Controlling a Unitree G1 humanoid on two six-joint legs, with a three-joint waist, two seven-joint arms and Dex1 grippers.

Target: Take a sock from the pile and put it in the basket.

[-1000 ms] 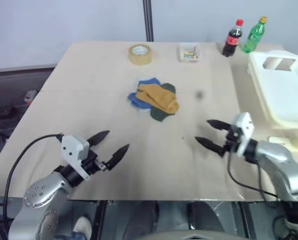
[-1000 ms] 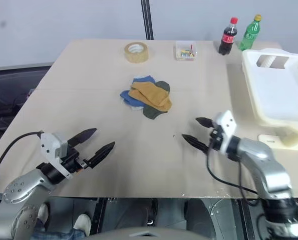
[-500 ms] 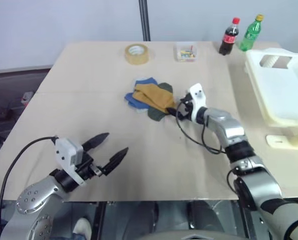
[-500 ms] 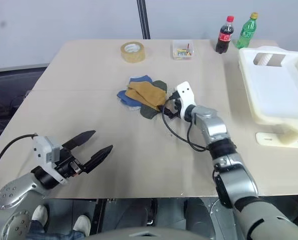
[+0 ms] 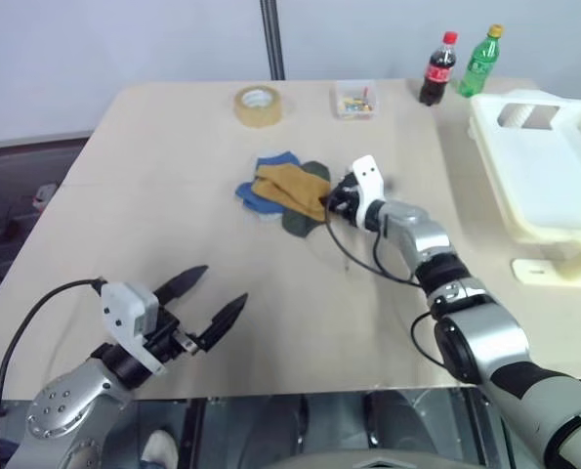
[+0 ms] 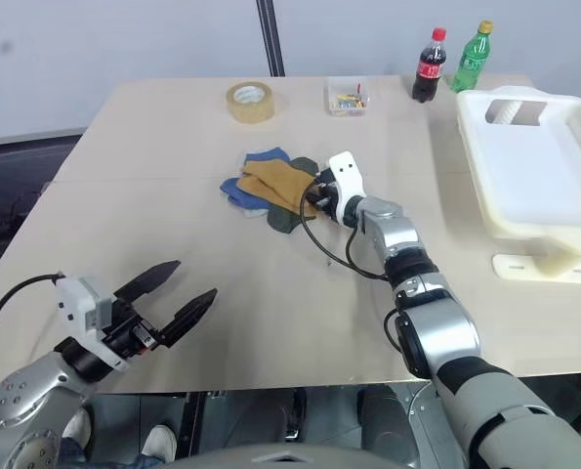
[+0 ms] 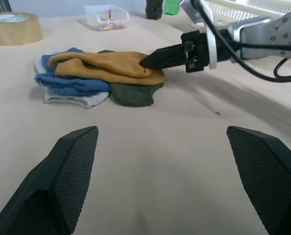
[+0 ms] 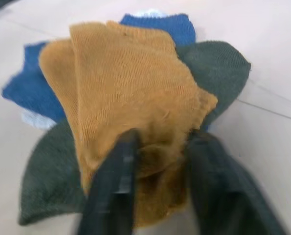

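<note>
A tan table (image 5: 173, 195) fills the room's middle under a pale wall. The right gripper (image 8: 157, 161) is pinching the near-right edge of the yellow sock (image 8: 130, 103), which lies on top of the pile (image 5: 288, 191) at mid-table, over blue and dark green socks. The left gripper (image 5: 207, 298) hangs spread wide near the table's near-left edge, well apart from the pile. The basket (image 5: 539, 166) sits at the far right with no sock in it that I can see. I'd say the grab is just made; lifting, carrying right and dropping remain.
</note>
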